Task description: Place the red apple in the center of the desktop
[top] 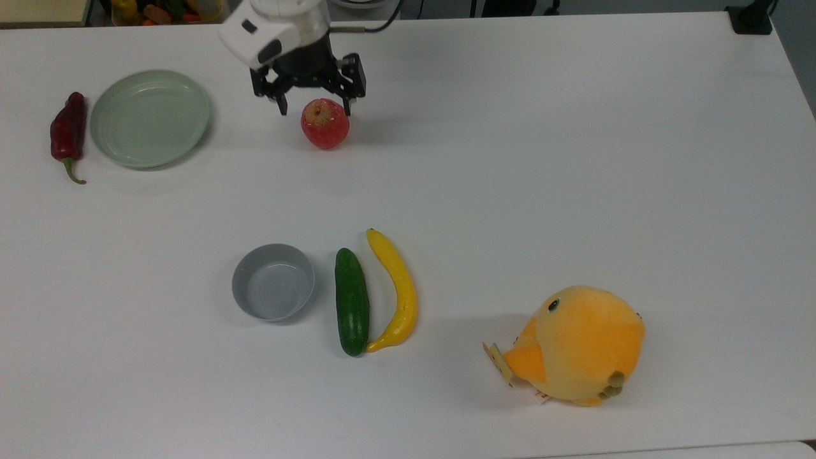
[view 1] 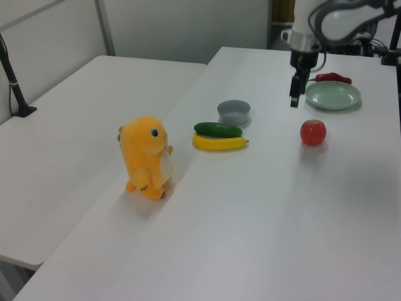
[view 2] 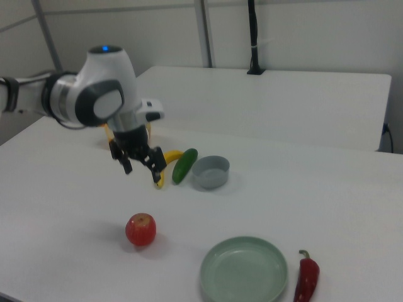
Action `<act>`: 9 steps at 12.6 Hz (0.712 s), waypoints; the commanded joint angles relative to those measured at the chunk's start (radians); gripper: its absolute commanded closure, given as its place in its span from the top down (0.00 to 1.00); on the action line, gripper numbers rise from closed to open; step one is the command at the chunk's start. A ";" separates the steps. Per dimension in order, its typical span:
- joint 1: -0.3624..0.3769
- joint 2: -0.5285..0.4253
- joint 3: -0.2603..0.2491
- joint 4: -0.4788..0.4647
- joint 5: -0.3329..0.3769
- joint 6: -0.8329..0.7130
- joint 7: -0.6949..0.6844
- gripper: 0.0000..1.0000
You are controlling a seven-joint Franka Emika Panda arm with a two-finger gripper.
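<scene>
The red apple (top: 325, 123) (view 1: 312, 132) (view 2: 140, 229) rests on the white desktop (top: 510, 159), stem dimple up, near the far edge in the top view and left of the middle. My gripper (top: 315, 106) (view 1: 293, 100) (view 2: 143, 175) hangs open above and just behind it, clear of the fruit, with nothing between its fingers. In the right view there is a plain gap between the fingertips and the apple below.
A pale green plate (top: 150, 118) and a dark-red chili (top: 68, 131) lie at the top view's left. A grey bowl (top: 273, 282), a cucumber (top: 352, 301) and a banana (top: 398, 290) sit mid-front. An orange plush bird (top: 577, 344) stands front right.
</scene>
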State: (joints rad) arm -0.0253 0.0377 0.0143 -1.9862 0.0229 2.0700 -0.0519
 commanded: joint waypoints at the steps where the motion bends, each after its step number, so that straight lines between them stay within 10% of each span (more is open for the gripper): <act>1: 0.002 -0.007 -0.013 0.199 0.005 -0.190 0.055 1.00; 9: 0.013 -0.038 0.018 0.359 0.026 -0.416 0.181 1.00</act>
State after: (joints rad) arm -0.0222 0.0112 0.0209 -1.6348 0.0369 1.6778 0.1181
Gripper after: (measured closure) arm 0.000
